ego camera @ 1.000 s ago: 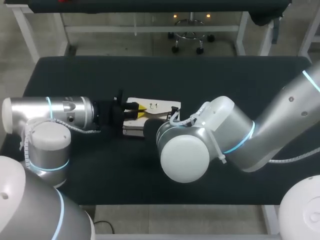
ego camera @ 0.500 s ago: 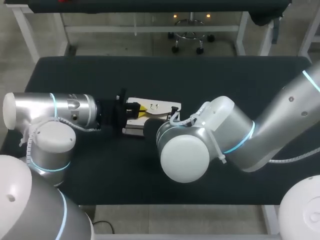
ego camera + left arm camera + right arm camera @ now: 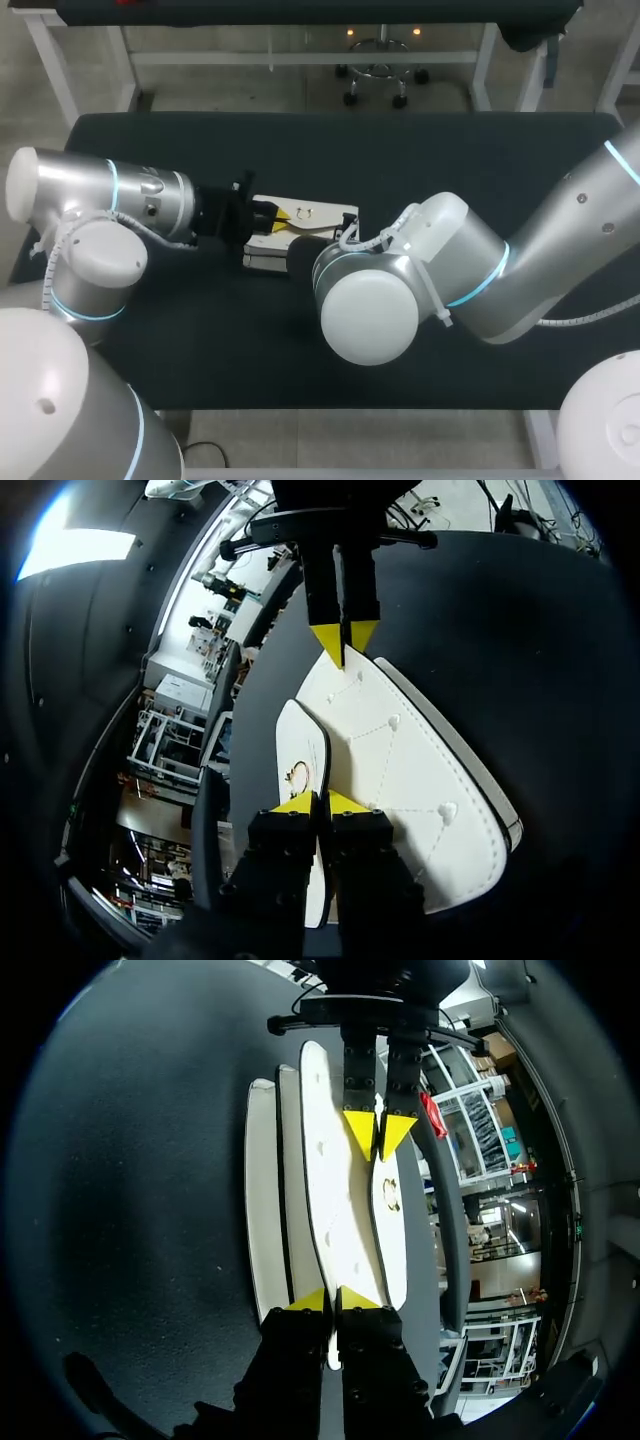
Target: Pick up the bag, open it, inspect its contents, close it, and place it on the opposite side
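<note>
Bag (image 3: 420,770), white, opposite ends pinched by left gripper (image 3: 320,802), right gripper (image 3: 330,1300)

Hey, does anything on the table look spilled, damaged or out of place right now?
Nothing stands out. The white stitched bag lies on the black table, nothing spilled, with the left gripper and right gripper each pinching its edge from opposite ends.

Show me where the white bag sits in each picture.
Head view: bag in the middle of the table.
Left wrist view: bag held in the left gripper, stretching ahead.
Right wrist view: bag held in the right gripper, stretching ahead.
Shared landmark: the clasp on its flap.
</note>
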`<action>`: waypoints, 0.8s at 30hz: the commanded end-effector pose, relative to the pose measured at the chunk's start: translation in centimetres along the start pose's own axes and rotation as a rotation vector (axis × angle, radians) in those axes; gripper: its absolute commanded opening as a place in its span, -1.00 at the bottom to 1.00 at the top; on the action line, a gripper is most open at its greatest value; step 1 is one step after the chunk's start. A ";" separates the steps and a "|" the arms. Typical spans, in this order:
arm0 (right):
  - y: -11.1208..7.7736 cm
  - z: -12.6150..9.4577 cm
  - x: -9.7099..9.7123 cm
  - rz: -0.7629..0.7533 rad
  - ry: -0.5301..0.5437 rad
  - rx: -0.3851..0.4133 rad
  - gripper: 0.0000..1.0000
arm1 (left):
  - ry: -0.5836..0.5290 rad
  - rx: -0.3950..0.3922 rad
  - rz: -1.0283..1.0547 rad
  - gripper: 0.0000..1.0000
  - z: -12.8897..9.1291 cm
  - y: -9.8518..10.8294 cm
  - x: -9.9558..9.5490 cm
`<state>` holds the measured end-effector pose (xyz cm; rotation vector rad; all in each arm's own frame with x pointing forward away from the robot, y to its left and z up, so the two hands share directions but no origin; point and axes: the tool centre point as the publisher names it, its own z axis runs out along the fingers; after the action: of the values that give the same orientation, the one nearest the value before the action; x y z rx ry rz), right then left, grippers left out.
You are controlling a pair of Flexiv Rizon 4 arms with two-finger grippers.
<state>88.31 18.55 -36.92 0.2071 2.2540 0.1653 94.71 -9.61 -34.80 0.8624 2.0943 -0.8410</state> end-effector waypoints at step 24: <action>-0.3 0.1 0.2 0.001 -0.012 -0.052 -1.00 | -0.020 0.014 -0.044 1.00 0.6 -0.4 -0.8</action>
<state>88.29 18.50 -36.91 0.2076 2.2540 0.1648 95.18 -10.41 -34.26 0.8176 2.1115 -0.8812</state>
